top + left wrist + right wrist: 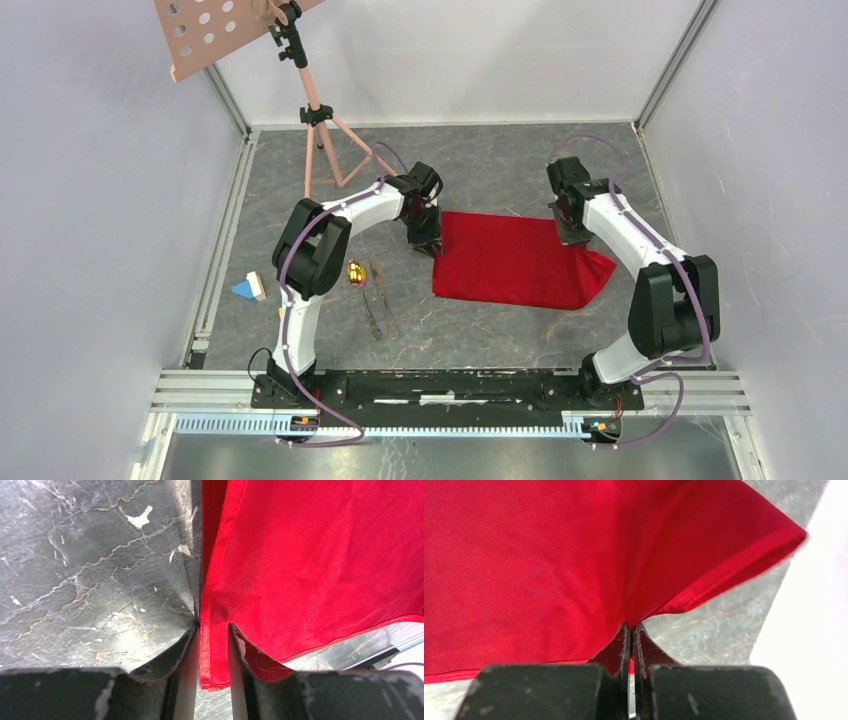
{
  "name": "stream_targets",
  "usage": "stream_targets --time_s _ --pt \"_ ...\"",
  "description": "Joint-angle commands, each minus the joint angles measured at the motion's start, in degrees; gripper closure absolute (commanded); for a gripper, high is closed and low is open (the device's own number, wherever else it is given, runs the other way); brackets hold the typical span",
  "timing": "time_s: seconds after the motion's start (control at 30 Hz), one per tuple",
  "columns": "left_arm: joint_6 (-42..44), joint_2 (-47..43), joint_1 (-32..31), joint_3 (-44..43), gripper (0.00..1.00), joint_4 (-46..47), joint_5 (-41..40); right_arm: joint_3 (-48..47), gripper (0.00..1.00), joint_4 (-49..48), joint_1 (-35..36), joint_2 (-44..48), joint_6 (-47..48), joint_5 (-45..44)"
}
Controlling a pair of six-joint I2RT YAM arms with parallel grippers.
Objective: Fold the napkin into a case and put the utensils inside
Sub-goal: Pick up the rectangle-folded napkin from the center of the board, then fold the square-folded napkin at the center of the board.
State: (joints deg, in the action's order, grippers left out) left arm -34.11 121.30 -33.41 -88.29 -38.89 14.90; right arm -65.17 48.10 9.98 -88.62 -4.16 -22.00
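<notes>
The red napkin [515, 262] lies folded flat in the middle of the table, its right corner lifted into a point. My left gripper [428, 245] stands over the napkin's left edge. In the left wrist view the napkin [310, 555] has its layered hem between the narrowed jaws of that gripper [214, 627], with a gap still showing. My right gripper [575, 235] is at the far right corner. In the right wrist view it [631, 625] is shut on the napkin [524, 555], which tents up at the tips. The utensils, a gold spoon [355, 272] and thin dark pieces [380, 298], lie left of the napkin.
Small coloured toy blocks [249, 289] sit near the left wall. A pink music stand on a tripod [320, 140] rises at the back left. White walls enclose the table on three sides, and a metal rail [450, 385] runs along the near edge.
</notes>
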Motion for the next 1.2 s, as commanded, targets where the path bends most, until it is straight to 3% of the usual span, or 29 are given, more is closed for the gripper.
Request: stream_targets --time_s 0.0,0.17,0.37,0.7,1.17 --pt "1.1 1.8 -0.5 -0.1 0.67 0.1 -2.2 -5.1 1.00 1.0 5.9 -2.5 -4.0 4.8" --pt "1.2 1.3 -0.5 0.0 0.70 0.1 -2.3 -8.9 1.00 -0.7 13.8 -7.8 -8.3 10.3" --pt "1.0 1.1 -0.5 0.0 0.74 0.1 -1.9 -12.1 1.00 -6.9 18.2 -12.3 -13.3 19.2" --pt "0.4 0.9 -0.6 0.5 0.77 0.6 -0.5 -14.4 1.00 -13.4 20.5 -17.9 -18.0 27.9" --pt "0.5 0.3 -0.6 0.3 0.77 0.6 -0.5 -12.0 0.99 -17.3 22.0 -19.5 -19.1 32.9"
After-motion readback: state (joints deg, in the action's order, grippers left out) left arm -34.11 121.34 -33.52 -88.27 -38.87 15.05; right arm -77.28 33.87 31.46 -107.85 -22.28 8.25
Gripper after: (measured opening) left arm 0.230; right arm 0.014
